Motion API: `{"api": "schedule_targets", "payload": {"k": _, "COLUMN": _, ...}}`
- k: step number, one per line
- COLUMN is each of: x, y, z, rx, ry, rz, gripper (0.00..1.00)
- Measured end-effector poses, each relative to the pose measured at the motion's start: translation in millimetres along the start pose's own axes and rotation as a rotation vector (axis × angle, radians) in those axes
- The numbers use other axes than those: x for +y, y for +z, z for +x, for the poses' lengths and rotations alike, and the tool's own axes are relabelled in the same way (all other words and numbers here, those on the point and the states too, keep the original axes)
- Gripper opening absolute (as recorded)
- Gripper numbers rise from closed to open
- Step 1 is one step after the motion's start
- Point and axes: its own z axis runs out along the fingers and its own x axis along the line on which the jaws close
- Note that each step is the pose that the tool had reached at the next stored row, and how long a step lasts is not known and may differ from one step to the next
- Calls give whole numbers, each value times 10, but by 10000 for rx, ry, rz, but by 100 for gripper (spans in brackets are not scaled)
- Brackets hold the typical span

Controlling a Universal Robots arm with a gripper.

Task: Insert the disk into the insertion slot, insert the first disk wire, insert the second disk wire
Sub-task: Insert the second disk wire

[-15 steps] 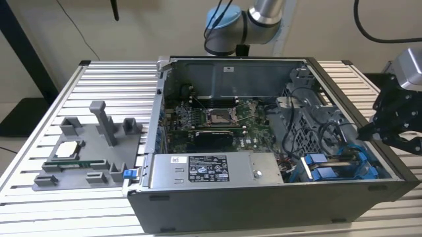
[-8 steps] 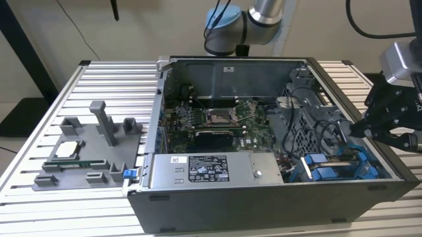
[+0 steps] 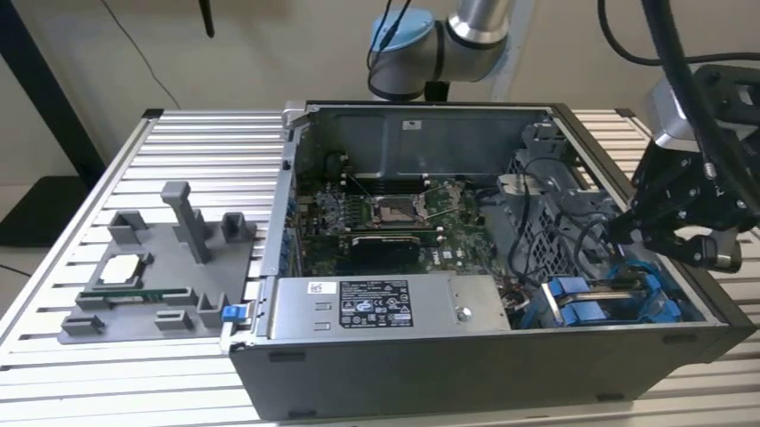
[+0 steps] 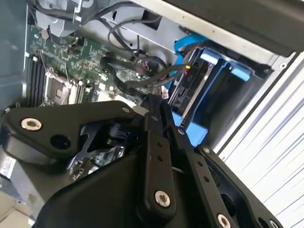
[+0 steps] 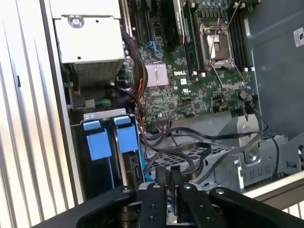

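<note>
Hovering over the open computer case (image 3: 475, 374), your gripper (image 5: 170, 183) has its fingers pressed together — nothing pinched. Two blue drive carriers (image 5: 108, 140) sit in the drive cage (image 5: 102, 116) — cables (image 5: 190, 152) just beside.

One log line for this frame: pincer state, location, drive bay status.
pincer: shut, holding nothing visible | location: above cables beside drive cage | bays: blue carriers seated | case: open

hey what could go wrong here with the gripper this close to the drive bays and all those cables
Snagging: the gripper hovers right over loose black cables draped across the grey drive cage, so a finger might catch one.

Collision: the blue drive carriers sit tight beside the case wall, leaving little room for a sideways error.
</note>
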Motion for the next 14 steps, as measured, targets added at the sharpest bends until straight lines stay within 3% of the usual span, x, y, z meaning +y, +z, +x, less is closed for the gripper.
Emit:
{"api": "schedule_targets", "payload": {"k": 3, "x": 121, "y": 9, "z": 13, "rx": -9, "ry": -24, "rz": 69, "gripper": 0}}
{"api": "schedule_targets", "payload": {"k": 5, "x": 160, "y": 16, "z": 22, "rx": 81, "ry": -52, "rz": 166, "gripper": 0}}
{"api": "schedule_targets", "payload": {"k": 8, "x": 193, "y": 21, "z": 30, "rx": 365, "ry": -96, "rz": 238, "gripper": 0}}
{"api": "schedule_targets", "payload": {"k": 14, "x": 220, "y": 23, "z": 36, "rx": 1082, "ry": -229, "rz": 326, "gripper": 0}}
